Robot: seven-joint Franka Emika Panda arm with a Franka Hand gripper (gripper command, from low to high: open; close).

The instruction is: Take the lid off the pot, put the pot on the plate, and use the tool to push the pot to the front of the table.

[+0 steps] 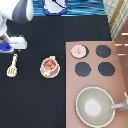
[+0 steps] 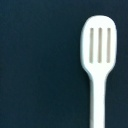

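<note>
Two steps done: lid [image 1: 79,50] lies on the stove [image 1: 95,60]; pot [image 1: 50,65] sits on the plate [image 1: 50,74].
Gripper [image 1: 11,45]: above the tool [image 1: 12,66], empty.
Tool: untouched on the worktop [image 1: 35,100].
Push: not done.

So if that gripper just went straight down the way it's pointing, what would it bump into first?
Most likely the spatula. The gripper hangs at the exterior view's left edge, just above the spatula, and the wrist view looks straight down onto its slotted head lying on the black table. How far above it is unclear.
</note>
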